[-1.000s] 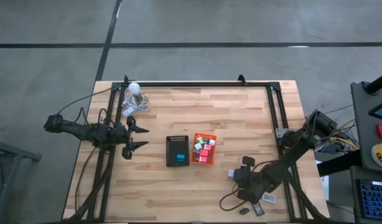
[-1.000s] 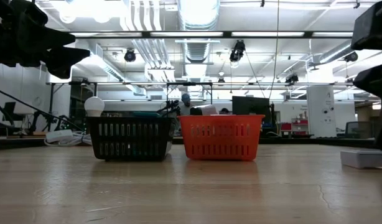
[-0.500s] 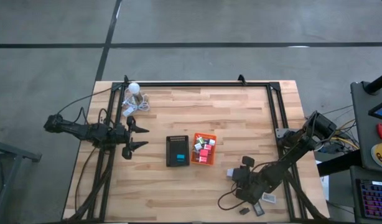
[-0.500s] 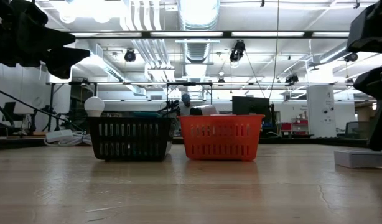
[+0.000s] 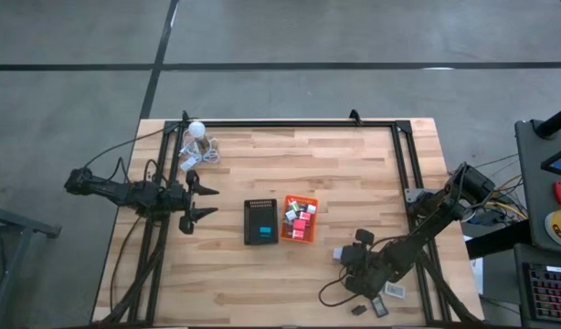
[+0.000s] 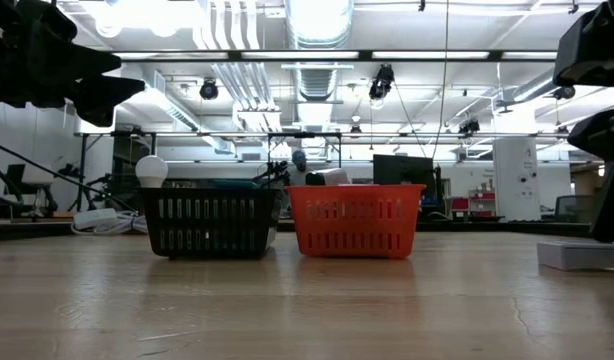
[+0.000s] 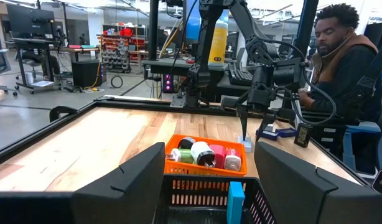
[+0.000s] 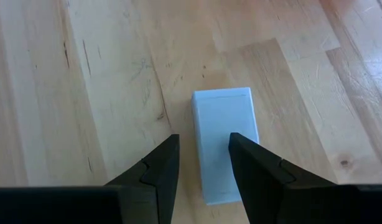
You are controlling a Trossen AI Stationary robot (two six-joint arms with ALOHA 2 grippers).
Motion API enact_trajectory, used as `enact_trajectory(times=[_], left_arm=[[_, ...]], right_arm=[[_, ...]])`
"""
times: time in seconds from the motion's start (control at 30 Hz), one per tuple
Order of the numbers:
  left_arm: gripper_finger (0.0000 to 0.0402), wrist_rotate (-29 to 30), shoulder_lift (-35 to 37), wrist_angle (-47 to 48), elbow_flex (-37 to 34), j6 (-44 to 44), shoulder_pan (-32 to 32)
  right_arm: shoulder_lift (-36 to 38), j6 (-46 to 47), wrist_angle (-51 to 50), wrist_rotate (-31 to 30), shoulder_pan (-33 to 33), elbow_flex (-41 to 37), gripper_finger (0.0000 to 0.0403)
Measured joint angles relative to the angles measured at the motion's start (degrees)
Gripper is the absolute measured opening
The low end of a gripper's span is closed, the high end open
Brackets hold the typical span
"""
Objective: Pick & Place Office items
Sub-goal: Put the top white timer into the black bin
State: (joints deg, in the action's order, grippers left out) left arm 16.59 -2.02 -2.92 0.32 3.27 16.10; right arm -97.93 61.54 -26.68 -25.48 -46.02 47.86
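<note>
right hand (image 8: 203, 158) hovers over white block (image 8: 223, 140).

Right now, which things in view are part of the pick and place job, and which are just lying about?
Job:
- pale block under the right gripper
- items in the orange tray
- blue item in the black tray
- small pieces by the right arm

Lying about:
- white ball with coiled cable
- left gripper, waiting open
</note>
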Motion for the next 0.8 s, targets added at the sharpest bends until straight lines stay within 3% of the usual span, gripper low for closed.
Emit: enact_trajectory(times=[0.4,0.8], left_arm=[[0.0252,-0.01,0.0,0.0,0.0,-0.02,0.0],[0.0252,0.0,0.0,0.0,0.0,-0.01,0.01]], right_arm=[[-0.81,0.39,1.03,-0.53,-0.11,-1.12,0.0144],[-1.09,-0.1,1.83,-0.7,-0.13,-1.16,0.0181]])
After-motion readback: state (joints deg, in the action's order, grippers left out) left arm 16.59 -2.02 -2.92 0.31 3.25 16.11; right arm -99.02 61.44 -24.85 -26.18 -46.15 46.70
